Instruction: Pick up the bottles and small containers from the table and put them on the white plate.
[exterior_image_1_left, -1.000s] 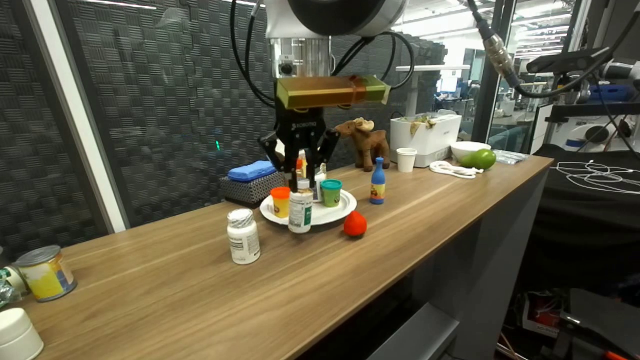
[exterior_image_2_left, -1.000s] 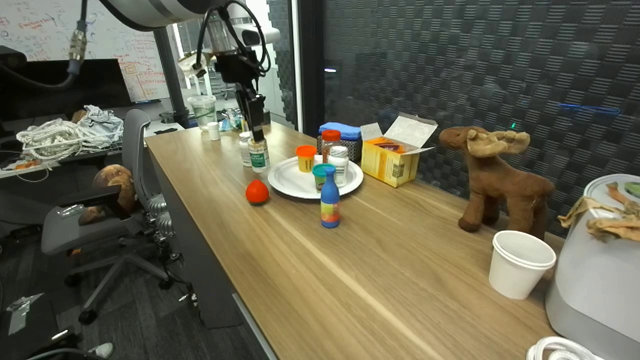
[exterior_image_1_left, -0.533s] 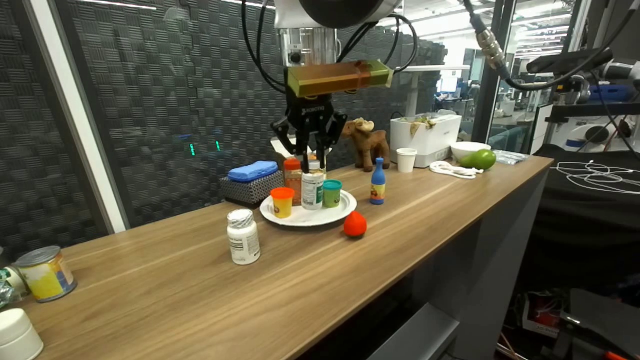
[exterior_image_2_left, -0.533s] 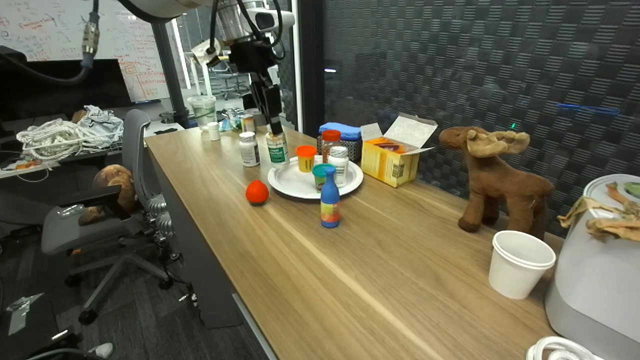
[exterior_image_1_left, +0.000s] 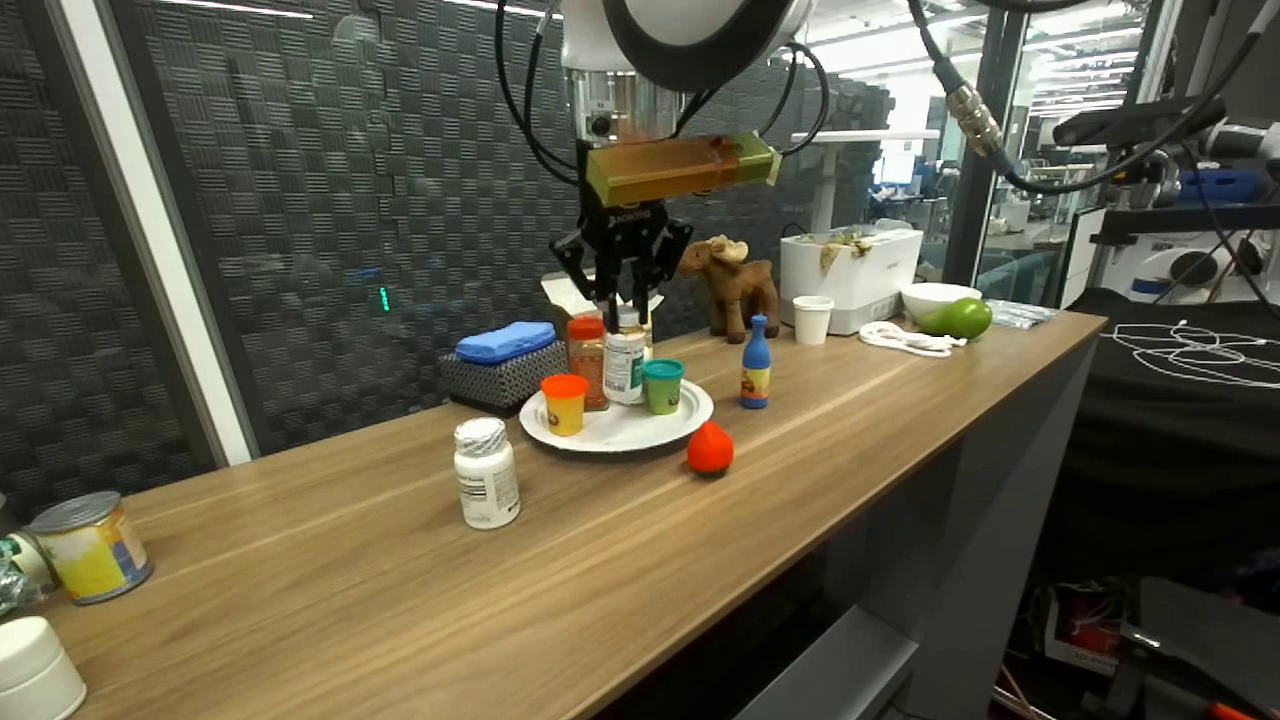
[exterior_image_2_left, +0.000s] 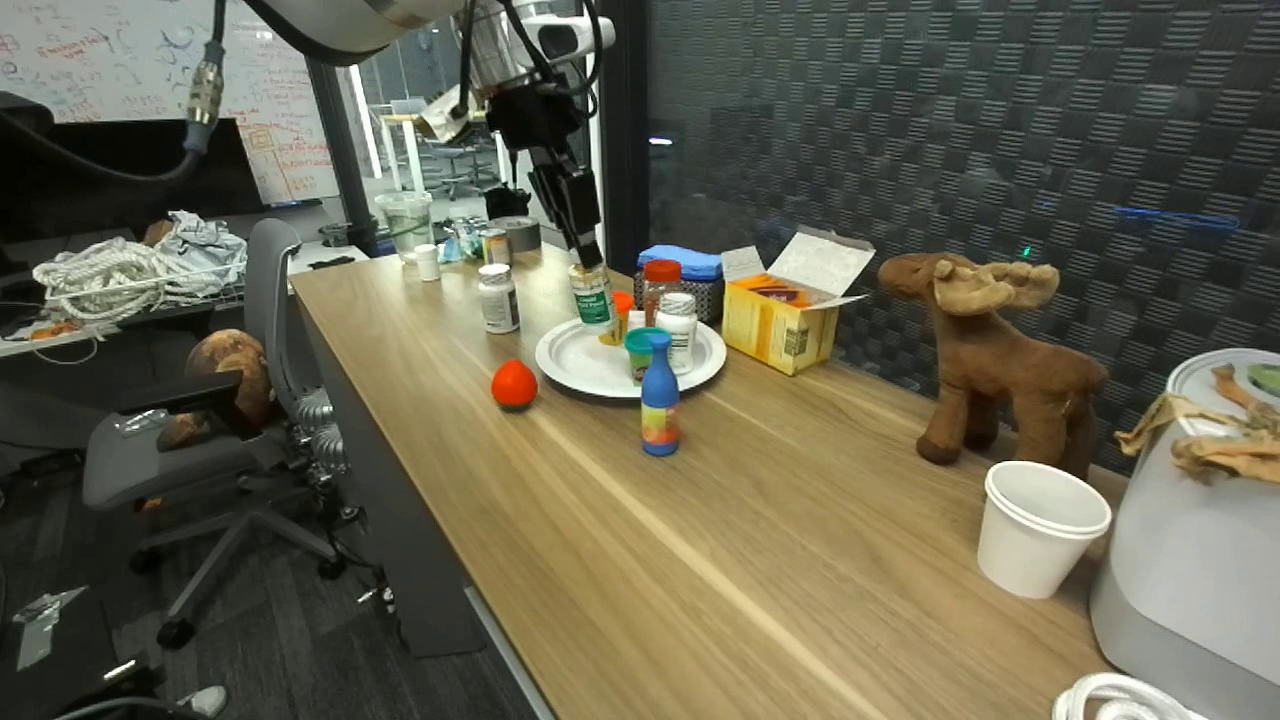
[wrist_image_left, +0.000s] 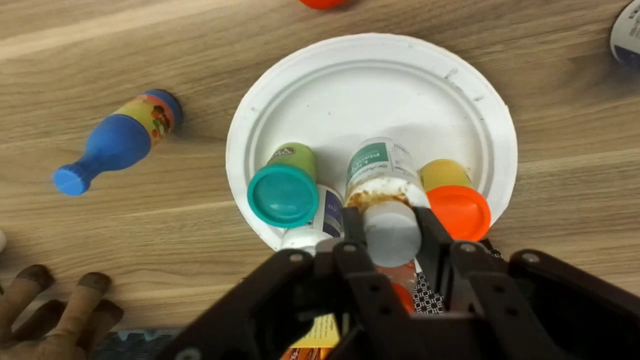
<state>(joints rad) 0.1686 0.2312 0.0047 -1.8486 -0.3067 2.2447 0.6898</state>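
Observation:
My gripper (wrist_image_left: 391, 220) is shut on the neck of a white bottle (exterior_image_2_left: 592, 300) with a green label. The bottle hangs slightly tilted above the white plate (wrist_image_left: 370, 100). Standing on the plate are a yellow tub with an orange lid (wrist_image_left: 460, 212), a green tub with a teal lid (wrist_image_left: 283, 195), a white bottle with a blue label (exterior_image_2_left: 677, 335) and a red-capped jar (exterior_image_1_left: 587, 365). Off the plate, another white bottle (exterior_image_1_left: 487, 475) stands on the table, as do a blue bottle (exterior_image_1_left: 756, 370) and a small red container (exterior_image_1_left: 710, 450).
Behind the plate are an open yellow box (exterior_image_2_left: 780, 320) and a blue cloth (exterior_image_1_left: 505, 342) on a patterned box. A brown moose toy (exterior_image_2_left: 990, 370) and white paper cups (exterior_image_2_left: 1040, 530) stand beyond the blue bottle. A can (exterior_image_1_left: 92, 548) and a white jar (exterior_image_1_left: 38, 668) sit at the opposite end.
My gripper has carried the green-labelled bottle from beside the plate to above it, among the things standing there. Everything on the table has stayed put.

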